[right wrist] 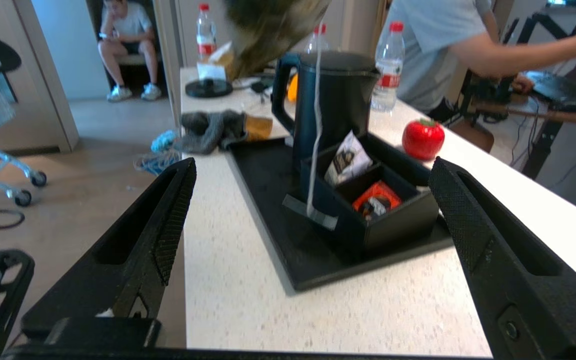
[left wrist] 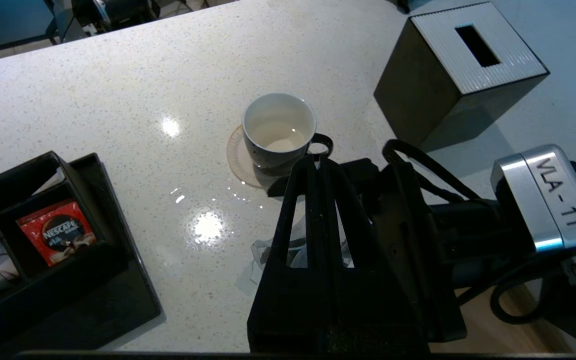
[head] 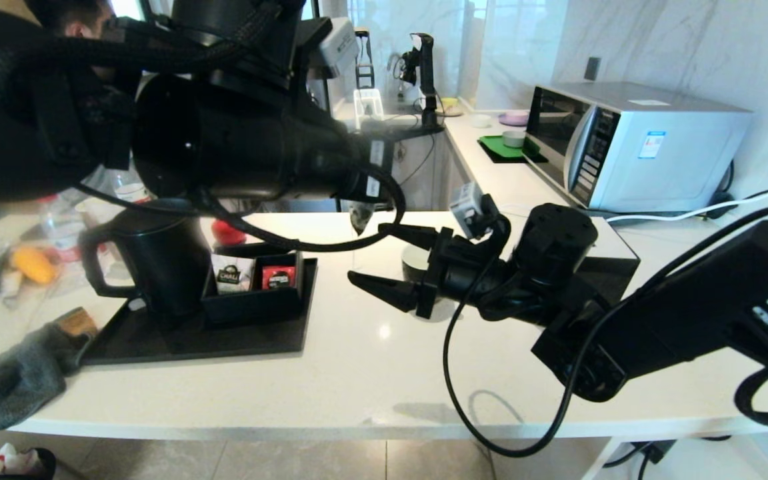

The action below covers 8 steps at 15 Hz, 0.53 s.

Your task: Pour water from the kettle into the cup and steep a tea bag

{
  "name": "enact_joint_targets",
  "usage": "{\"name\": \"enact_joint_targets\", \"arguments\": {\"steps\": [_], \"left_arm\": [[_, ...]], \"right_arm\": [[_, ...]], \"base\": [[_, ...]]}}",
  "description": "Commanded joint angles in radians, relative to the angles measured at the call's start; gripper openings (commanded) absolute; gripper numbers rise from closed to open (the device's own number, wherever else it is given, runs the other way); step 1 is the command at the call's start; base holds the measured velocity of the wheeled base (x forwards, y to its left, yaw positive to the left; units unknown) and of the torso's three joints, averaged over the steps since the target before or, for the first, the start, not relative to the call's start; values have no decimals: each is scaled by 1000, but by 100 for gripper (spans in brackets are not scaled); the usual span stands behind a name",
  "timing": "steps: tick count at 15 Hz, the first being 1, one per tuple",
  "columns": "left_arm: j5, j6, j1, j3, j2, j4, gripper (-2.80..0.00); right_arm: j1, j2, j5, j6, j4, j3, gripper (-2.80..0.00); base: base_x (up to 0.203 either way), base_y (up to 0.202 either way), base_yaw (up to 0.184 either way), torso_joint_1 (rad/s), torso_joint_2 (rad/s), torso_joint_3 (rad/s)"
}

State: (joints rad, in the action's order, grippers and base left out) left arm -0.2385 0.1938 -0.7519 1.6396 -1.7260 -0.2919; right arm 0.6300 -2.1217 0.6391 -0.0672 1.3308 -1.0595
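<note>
The black kettle (head: 157, 260) stands on the black tray (head: 224, 343) at the left, also seen in the right wrist view (right wrist: 338, 100). On the counter past my right gripper sits the black cup (left wrist: 278, 130) with a white interior, partly hidden in the head view (head: 415, 261). My left gripper (head: 365, 195) hangs above the counter, left of the cup, shut on the tea bag (head: 361, 217). Its pouch (right wrist: 268, 30) dangles a white string (right wrist: 315, 125) with a tag. My right gripper (head: 367, 253) stands open well above the counter, beside the cup and below the tea bag.
A black organizer (head: 254, 283) on the tray holds a white sachet (head: 231, 275) and a red sachet (head: 277, 277). A black tissue box (left wrist: 458, 65) stands right of the cup. Grey cloth (head: 24, 373) lies at the tray's left, a microwave (head: 631, 143) at the back right. Water drops (left wrist: 208, 200) dot the counter.
</note>
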Motion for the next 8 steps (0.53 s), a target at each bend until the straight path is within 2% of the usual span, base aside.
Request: {"name": "enact_joint_targets", "arguments": {"steps": [1, 4, 8], "left_arm": [[-2, 3, -8, 5, 0, -1, -280], [-2, 3, -11, 7, 2, -1, -280], [-1, 3, -11, 13, 2, -1, -280]], "right_arm": [[0, -30, 4, -31, 35, -30, 0], [0, -35, 8, -72, 41, -42, 0], [0, -46, 49, -85, 42, -36, 0]], "base": [[0, 0, 0, 0, 0, 0], [0, 0, 0, 0, 0, 0], [0, 0, 0, 0, 0, 0]]}}
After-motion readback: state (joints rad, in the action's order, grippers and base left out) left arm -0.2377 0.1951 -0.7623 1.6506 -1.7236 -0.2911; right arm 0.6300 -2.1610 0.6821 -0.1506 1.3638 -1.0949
